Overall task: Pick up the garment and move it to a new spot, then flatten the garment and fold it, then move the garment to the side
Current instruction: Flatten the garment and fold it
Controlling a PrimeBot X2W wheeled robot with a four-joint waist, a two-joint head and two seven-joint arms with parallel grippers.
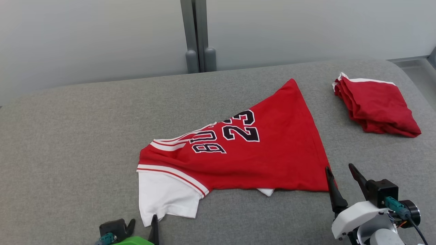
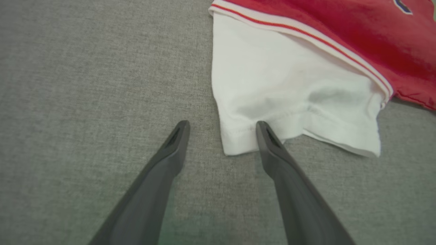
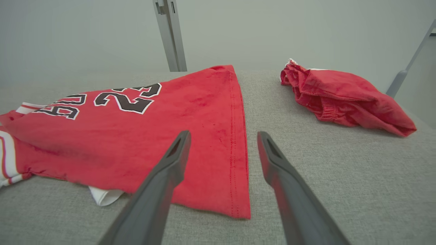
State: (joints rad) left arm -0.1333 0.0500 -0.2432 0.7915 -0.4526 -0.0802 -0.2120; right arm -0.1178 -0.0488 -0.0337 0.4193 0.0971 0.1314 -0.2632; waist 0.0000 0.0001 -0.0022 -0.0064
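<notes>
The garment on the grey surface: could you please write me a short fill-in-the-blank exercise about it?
The garment bears the number ____ in black digits.
The sleeve beside the left gripper is plain ____.
In the head view, the folded red cloth lies to the garment's ____.
Missing words: 23; white; right.

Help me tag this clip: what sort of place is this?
Probably a lab or test room: a grey fabric-covered table, bare pale wall panels, a grey post, and a red jersey laid out.
</notes>
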